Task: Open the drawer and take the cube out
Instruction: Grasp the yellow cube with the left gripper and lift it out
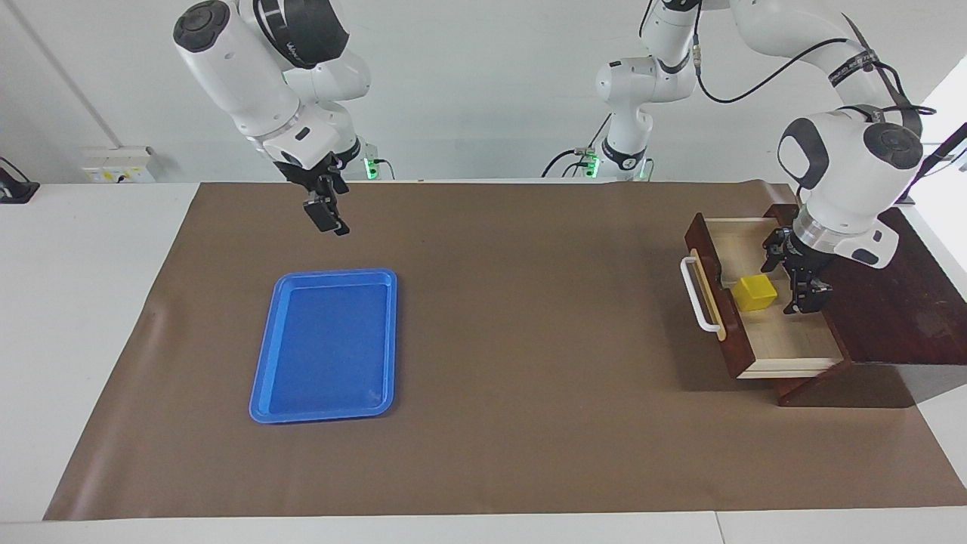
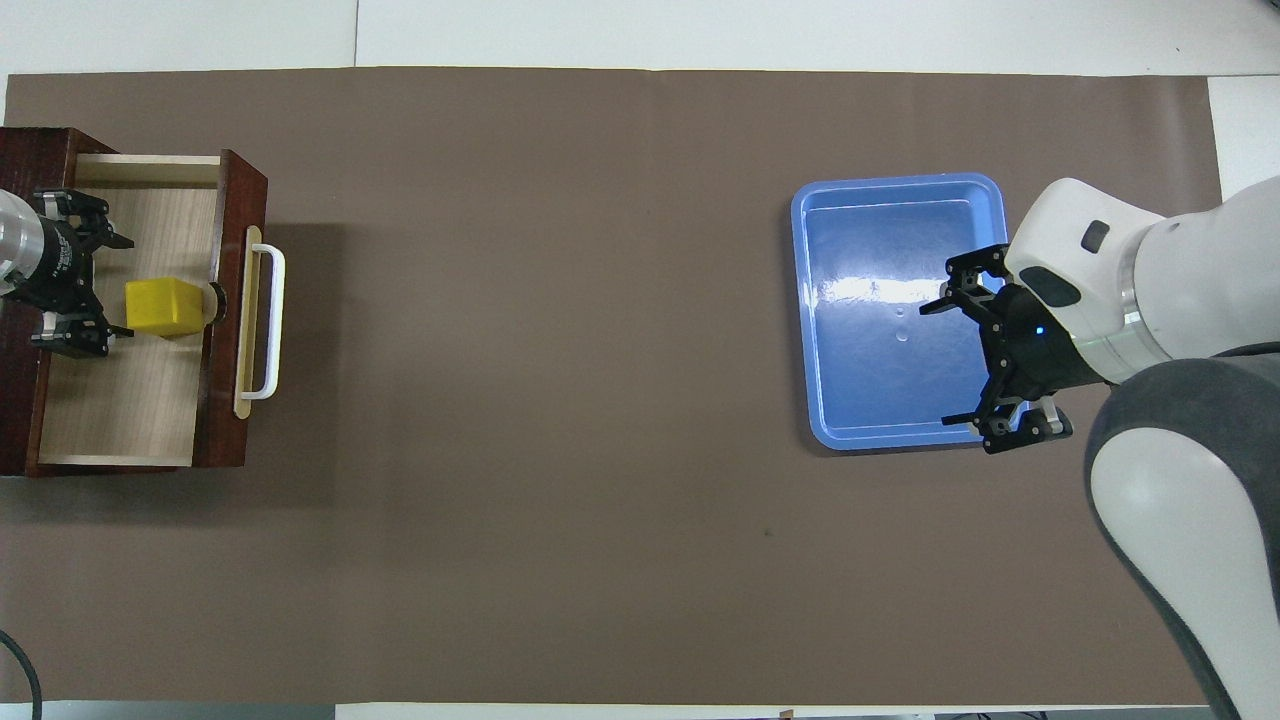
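A dark reddish-brown wooden drawer (image 1: 763, 302) with a white bar handle stands pulled open at the left arm's end of the table. A small yellow cube (image 1: 755, 292) rests inside on its pale floor. The left gripper (image 1: 795, 276), released, hangs just beside the cube. The right gripper (image 1: 326, 215), released, moves over a blue plastic tray (image 1: 326, 346).

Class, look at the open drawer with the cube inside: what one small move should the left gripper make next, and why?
Probably lower the left gripper around the cube and close on it. The drawer is already pulled out, the cube lies uncovered on its floor near the front panel, and the gripper is open over the drawer beside the cube, not touching it. The right gripper moves over the tray.
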`<action>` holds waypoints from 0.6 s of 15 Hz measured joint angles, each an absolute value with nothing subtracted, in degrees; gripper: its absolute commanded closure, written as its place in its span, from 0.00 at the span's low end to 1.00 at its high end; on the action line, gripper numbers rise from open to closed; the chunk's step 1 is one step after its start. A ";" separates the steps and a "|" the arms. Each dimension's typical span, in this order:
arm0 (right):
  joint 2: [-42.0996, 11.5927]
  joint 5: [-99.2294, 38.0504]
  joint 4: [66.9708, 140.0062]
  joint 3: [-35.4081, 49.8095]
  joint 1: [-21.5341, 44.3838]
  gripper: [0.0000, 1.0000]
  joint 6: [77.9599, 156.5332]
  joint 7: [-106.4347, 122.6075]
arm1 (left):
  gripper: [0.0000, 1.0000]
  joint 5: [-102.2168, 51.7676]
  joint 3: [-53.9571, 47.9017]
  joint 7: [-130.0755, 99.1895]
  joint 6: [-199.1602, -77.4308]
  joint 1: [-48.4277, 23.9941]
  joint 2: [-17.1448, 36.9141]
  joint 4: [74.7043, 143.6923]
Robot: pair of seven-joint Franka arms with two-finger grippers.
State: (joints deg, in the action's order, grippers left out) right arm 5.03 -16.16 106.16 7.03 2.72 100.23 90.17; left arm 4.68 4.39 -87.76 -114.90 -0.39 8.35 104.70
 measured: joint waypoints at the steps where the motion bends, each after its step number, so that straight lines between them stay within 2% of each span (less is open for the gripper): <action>1: 4.58 -16.82 106.51 7.07 3.65 0.00 101.49 90.18 | 0.00 4.68 4.33 -88.05 -115.35 -0.44 7.79 105.92; 3: 3.42 -17.87 106.77 7.13 5.58 0.00 103.76 90.17 | 0.00 4.67 4.31 -88.30 -117.73 -0.44 6.89 108.55; 4: 2.82 -18.32 106.79 7.16 6.30 0.00 104.58 90.16 | 0.07 4.67 4.32 -88.32 -118.69 -0.43 6.58 109.60; 6: 1.69 -19.17 106.80 7.19 7.25 0.00 105.97 89.87 | 0.66 4.66 4.34 -88.45 -120.29 -0.42 6.30 111.21; 7: 1.38 -19.55 106.79 7.20 7.58 0.00 106.28 89.07 | 1.00 4.64 4.33 -88.91 -120.63 -0.42 6.28 111.44; 9: 1.11 -19.84 106.79 7.21 8.54 0.00 107.39 87.96 | 1.00 4.62 4.27 -90.31 -120.87 -0.44 6.27 111.43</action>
State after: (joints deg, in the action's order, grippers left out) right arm 1.11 -19.84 106.79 7.21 8.54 107.39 87.96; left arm 4.62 4.27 -90.31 -120.87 -0.44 6.27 111.43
